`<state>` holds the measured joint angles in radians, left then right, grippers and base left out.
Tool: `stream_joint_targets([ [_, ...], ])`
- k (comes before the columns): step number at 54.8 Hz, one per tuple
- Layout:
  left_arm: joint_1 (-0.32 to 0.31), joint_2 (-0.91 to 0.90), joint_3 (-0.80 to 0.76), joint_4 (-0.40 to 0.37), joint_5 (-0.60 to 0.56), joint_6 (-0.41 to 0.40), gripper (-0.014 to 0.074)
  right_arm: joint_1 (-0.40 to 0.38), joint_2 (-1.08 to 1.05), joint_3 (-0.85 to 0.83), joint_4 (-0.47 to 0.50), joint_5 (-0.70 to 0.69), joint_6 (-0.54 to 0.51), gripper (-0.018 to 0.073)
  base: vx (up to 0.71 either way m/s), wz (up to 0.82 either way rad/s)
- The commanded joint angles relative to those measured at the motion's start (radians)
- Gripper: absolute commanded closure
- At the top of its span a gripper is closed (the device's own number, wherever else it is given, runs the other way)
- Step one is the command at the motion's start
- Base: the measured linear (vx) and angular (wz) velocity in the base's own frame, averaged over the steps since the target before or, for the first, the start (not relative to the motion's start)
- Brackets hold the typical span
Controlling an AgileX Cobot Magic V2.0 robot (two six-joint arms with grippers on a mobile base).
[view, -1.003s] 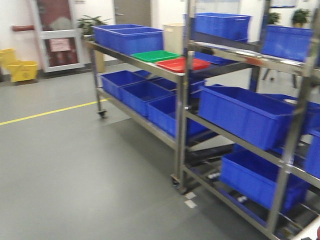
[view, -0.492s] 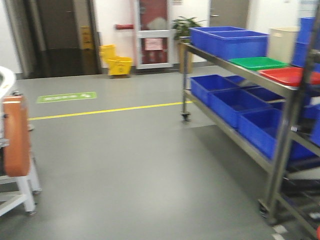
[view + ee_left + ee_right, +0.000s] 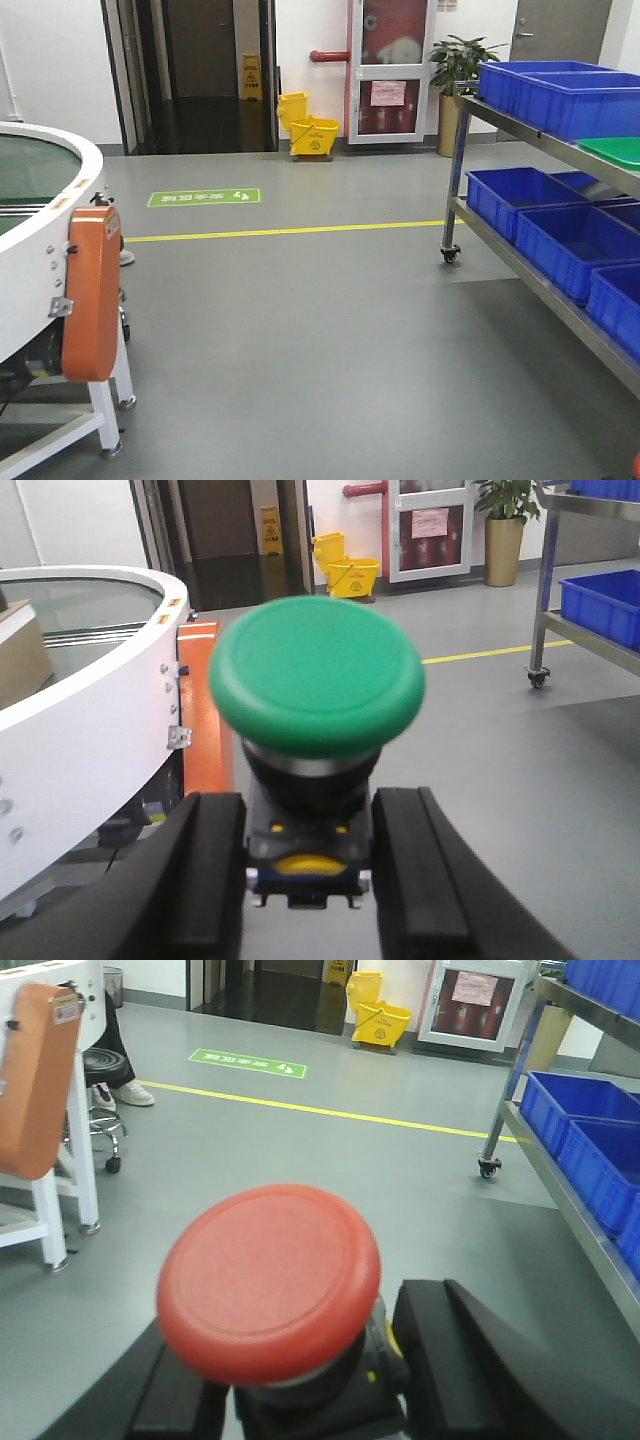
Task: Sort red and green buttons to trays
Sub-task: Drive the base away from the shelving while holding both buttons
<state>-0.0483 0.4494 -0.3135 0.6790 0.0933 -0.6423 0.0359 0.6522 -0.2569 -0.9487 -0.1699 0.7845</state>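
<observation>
Since the earlier frame the front view has swung left. The steel shelf rack (image 3: 455,170) has slid to the right edge, only a corner of the glossy bright green plastic tray (image 3: 618,150) shows on its top shelf, and the red tray is out of sight.

The green mushroom-capped push button (image 3: 315,685) stands upright in the left gripper (image 3: 305,880), whose black fingers (image 3: 205,870) are clamped on its dark body. The red mushroom-capped push button (image 3: 268,1280) is held the same way in the right gripper (image 3: 320,1400). Both are carried in the air, well away from the trays.

This looks like the carrying step, with nothing sorted yet. The next move calls for bringing the base round to face the rack, then lowering each button into the tray of its own colour.

The bare grey floor (image 3: 320,340) gives wide turning room. The limits are the white round conveyor (image 3: 40,230) with its orange side panel (image 3: 92,290) close on the left, and the rack's shelf edge with its deep blue plastic crates (image 3: 560,85) on the right.
</observation>
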Motion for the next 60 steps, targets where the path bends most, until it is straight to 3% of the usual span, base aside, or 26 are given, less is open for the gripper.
stream_joint_targets([
  [1, -0.002, 0.003, -0.030, -0.004, -0.069, -0.010, 0.0596, -0.006, -0.002, -0.031, 0.005, -0.046, -0.002, 0.0567, 0.52, -0.01],
  [60, -0.002, 0.004, -0.030, -0.004, -0.071, -0.010, 0.0596, -0.006, 0.010, -0.031, 0.005, -0.045, -0.002, 0.0567, 0.63, -0.14],
])
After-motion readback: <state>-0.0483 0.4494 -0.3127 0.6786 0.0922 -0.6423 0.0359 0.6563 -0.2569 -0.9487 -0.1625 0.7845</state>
